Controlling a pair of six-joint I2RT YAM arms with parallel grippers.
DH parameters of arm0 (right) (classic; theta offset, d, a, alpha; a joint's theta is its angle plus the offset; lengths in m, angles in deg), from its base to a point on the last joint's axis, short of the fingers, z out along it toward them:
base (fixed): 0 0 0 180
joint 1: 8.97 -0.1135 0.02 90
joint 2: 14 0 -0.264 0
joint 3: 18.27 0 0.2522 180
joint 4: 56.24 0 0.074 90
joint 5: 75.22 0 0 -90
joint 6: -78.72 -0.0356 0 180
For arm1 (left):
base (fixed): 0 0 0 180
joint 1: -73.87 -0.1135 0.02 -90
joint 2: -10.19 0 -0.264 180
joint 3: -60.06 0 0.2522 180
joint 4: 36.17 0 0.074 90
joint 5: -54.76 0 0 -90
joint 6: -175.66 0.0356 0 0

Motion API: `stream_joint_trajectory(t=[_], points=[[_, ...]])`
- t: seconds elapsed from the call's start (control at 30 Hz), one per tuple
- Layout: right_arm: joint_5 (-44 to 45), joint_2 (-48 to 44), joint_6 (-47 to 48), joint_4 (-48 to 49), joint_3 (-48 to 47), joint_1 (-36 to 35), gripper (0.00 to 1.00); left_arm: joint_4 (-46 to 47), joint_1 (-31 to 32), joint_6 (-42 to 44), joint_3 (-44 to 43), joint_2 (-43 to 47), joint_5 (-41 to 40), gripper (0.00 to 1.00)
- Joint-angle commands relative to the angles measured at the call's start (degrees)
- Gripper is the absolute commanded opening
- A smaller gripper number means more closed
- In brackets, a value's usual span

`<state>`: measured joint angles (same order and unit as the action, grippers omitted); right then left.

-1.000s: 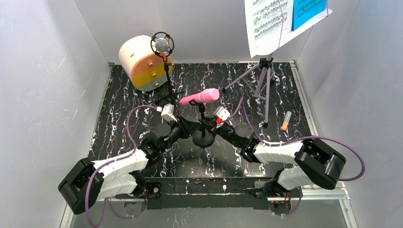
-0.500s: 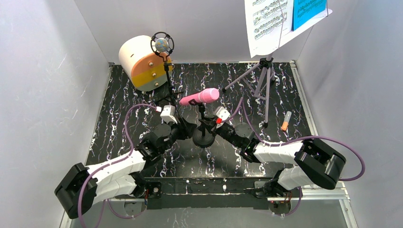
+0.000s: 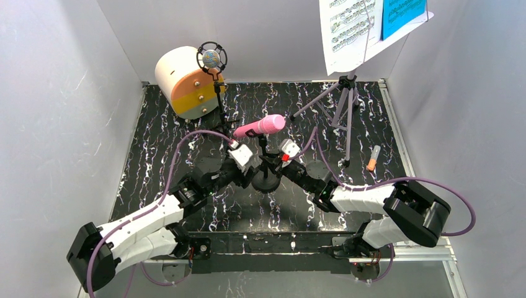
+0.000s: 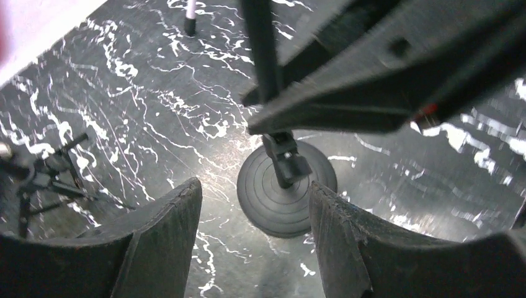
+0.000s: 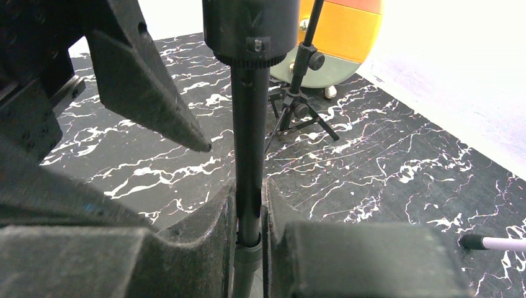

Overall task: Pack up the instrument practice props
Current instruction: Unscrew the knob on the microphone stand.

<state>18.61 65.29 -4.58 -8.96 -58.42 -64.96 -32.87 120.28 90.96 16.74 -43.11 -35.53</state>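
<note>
At the upper left of the top view, the silver-headed microphone (image 3: 211, 59) stands on its thin tripod in front of the cream cylinder box (image 3: 180, 77). Neither has been touched.

Just right of them is the change. The left gripper (image 4: 254, 185) has turned almost in place beside the pink microphone's stand, and its jaws have spread as it turned. In the left wrist view the two fingers (image 4: 164, 239) stand well apart, with the round base (image 4: 286, 197) of the pink microphone's stand framed between them and nothing held. The black stand post (image 5: 248, 143) appears to rise just ahead of the fingers, and they do not touch it.

At centre, the pink toy microphone (image 3: 260, 127) lies tilted in its clip on top of that post, not yet packed. The right gripper (image 5: 249, 198) is clamped on the lower post, as it was a second ago.

So the left arm seems to be lining up for a second hold on this stand, or on the microphone, while the right steadies it.

At the upper right, the lilac music rack (image 3: 342, 99) stands with its white page (image 3: 347, 28) and blue page (image 3: 400, 13) in place.
</note>
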Motion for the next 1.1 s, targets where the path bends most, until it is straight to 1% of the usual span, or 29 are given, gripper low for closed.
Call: stream_joint_trajectory(t=[0.0, 0.07, 0.17, 0.3, 0.4, 0.5, 0.57, 0.77, 0.87, 1.0, 1.07], points=[[-2.34, 3.09, 1.14, -12.61, 1.43, -0.70, 0.01, -4.40, 0.71, 21.07, -1.07, 0.97, 8.24, 0.62], [-2.34, 3.30, 1.12, -12.61, 1.30, -0.71, 0.01, -4.36, 0.91, 27.42, -0.10, 1.91, 9.84, 0.62], [-2.36, 3.46, 1.12, -12.69, 1.17, -0.75, 0.01, -2.48, 2.04, 35.56, 1.69, 3.29, 8.60, 0.63], [-2.36, 3.33, 1.20, -12.70, 1.25, -0.70, 0.01, -0.92, 5.05, 43.37, 2.59, 3.18, 5.16, 0.63], [-2.34, 3.48, 1.14, -12.70, 1.17, -0.76, 0.01, 0.54, 8.09, 47.42, 3.31, 2.12, 2.02, 0.63], [-2.39, 3.59, 1.17, -12.70, 1.14, -0.71, 0.01, 2.70, 10.09, 49.73, 3.99, 0.86, 1.09, 0.60], [-2.39, 3.73, 1.19, -12.70, 1.14, -0.71, 0.01, 3.51, 10.93, 51.71, 4.24, 0.02, -1.51, 0.57], [-2.35, 3.86, 1.24, -12.76, 0.99, -0.74, 0.01, 4.62, 12.67, 56.05, 3.99, -4.23, -3.37, 0.49], [-2.24, 3.69, 1.37, -12.78, 1.08, -0.72, 0.01, 4.99, 13.03, 57.14, 3.82, -6.46, -4.26, 0.46], [-2.47, 3.69, 1.28, -12.78, 1.04, -0.73, 0.01, 7.41, 13.17, 57.28, 4.75, -7.87, -6.10, 0.38], [-2.52, 3.68, 1.28, -12.78, 1.00, -0.73, 0.01, 8.49, 13.18, 57.28, 5.41, -8.48, -7.26, 0.37]])
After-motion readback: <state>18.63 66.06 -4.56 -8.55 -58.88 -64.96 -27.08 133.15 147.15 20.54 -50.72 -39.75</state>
